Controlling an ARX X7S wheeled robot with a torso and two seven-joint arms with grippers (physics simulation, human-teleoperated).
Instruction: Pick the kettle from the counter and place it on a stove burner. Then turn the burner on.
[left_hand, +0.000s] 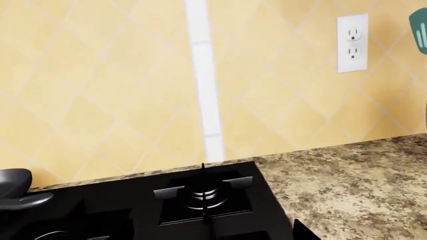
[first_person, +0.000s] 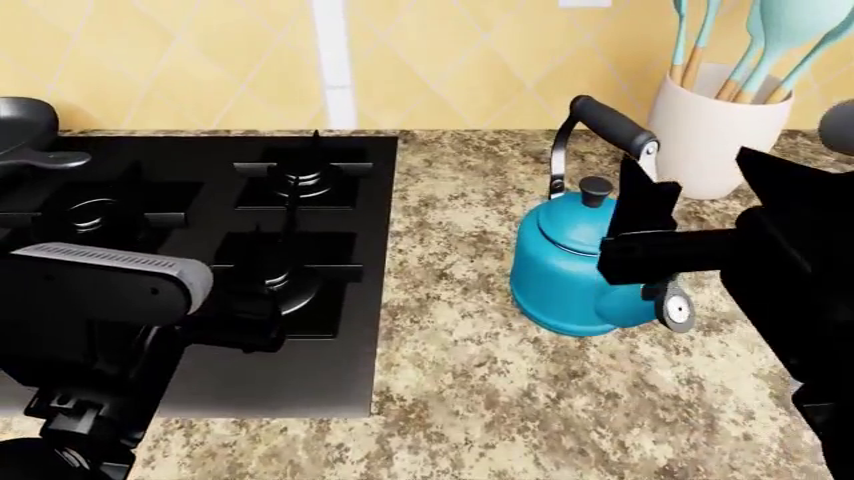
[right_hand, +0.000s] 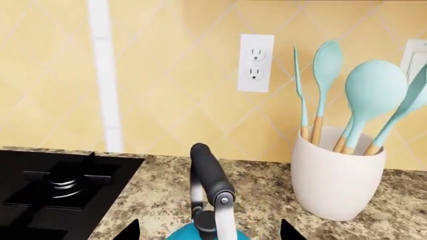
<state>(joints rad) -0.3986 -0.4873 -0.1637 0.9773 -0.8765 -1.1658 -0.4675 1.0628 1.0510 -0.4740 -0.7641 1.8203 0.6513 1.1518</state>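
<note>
Kettle (first_person: 577, 268): squat glossy teal body, black lid knob, arched metal handle w/ black grip, sits on granite counter (first_person: 467, 390) at center-right of head view, just left of white utensil jar (first_person: 705, 130). Right gripper (first_person: 647, 235) released, jaws straddling kettle. Left gripper (first_person: 94, 290): can't tell. No readable writing.

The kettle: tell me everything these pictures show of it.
The kettle is squat, glossy teal-blue, with a domed lid and black knob. Its tall arched metal handle with a black grip stands upright, and a short capped spout points toward the robot's right. It sits upright on the granite counter, right of the hob, in front of the white utensil jar and apart from it. The right gripper is close beside it; contact cannot be judged. In the right wrist view only the handle and lid top show.
</note>
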